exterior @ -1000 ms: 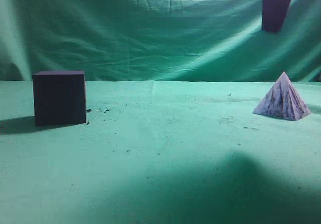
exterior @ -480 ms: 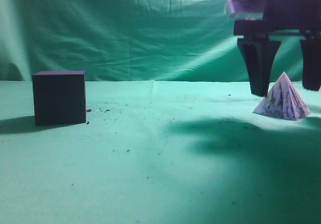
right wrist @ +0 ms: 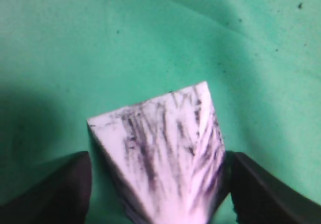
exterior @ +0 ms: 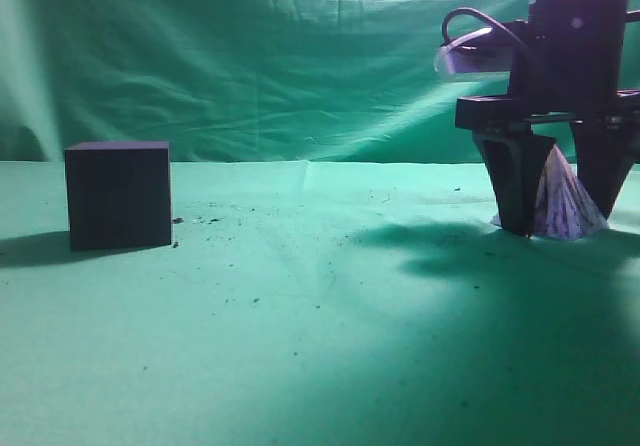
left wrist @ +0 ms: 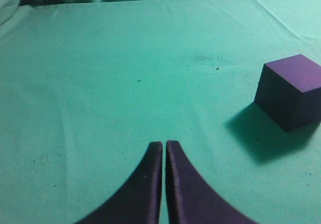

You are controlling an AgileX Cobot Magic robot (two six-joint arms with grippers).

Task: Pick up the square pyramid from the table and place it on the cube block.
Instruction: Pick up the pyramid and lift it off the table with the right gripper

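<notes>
The pale square pyramid (exterior: 562, 204) with dark streaks rests on the green table (exterior: 300, 306) at the far right. My right gripper (exterior: 566, 216) is open and straddles it, one finger on each side, tips down at the cloth. In the right wrist view the pyramid (right wrist: 160, 148) lies between the two fingers, with a small gap on the left only. The dark purple cube block (exterior: 118, 194) stands at the left, far from the pyramid; it also shows in the left wrist view (left wrist: 291, 91). My left gripper (left wrist: 164, 144) is shut and empty, over bare cloth left of the cube.
A wrinkled green backdrop curtain (exterior: 280, 56) hangs behind the table. Small dark crumbs (exterior: 205, 220) are scattered on the cloth near the cube. The right arm casts a broad shadow (exterior: 480, 316) over the front right of the table.
My right gripper has come down from the top right and now straddles the pyramid with its tips at the cloth. The cube has not moved; the pyramid has shifted slightly to the left.
</notes>
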